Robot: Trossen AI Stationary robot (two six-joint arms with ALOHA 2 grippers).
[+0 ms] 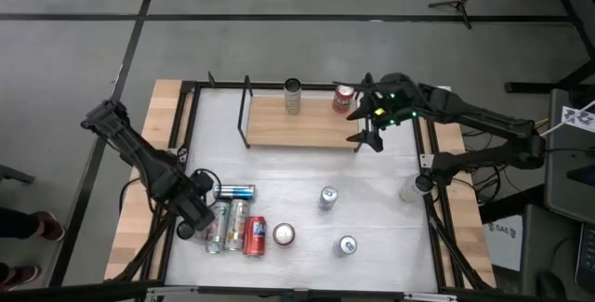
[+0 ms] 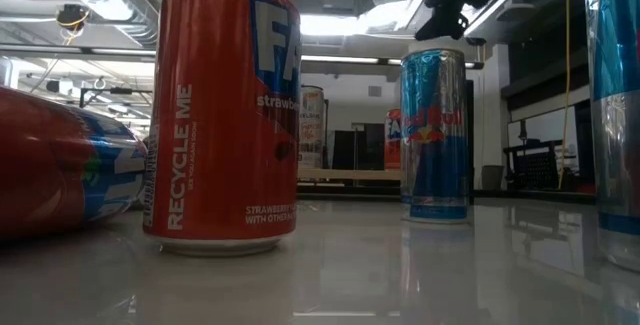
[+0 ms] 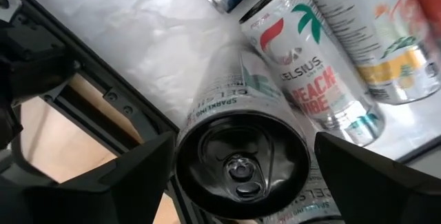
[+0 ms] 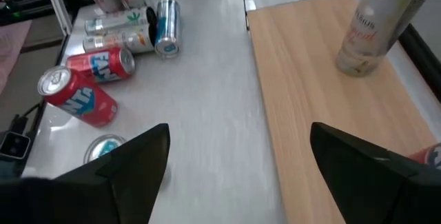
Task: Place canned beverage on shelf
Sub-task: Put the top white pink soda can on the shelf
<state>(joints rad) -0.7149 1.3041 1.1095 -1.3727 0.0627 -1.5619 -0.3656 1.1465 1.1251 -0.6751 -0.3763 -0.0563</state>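
Fingers of the left gripper (image 3: 241, 165) are standing wide apart either side of a silver and white can standing upright, its dark top facing the wrist camera; they are flanking it, not clamping it. A lying can, white with peach lettering (image 3: 313, 72), is resting just beside it. So the step in hand looks like the pick-up: the next move calls for closing squarely on the can's body without nudging its neighbours, then lifting clear. The left arm is reaching low over the near left corner of the white table (image 1: 307, 177). The right gripper (image 1: 370, 127), also spread open and empty, is hovering at the right end of the light-wood shelf with black rod uprights (image 1: 297, 127), where a pale upright can (image 1: 293, 97) and a red upright can (image 1: 343, 98) are already standing.
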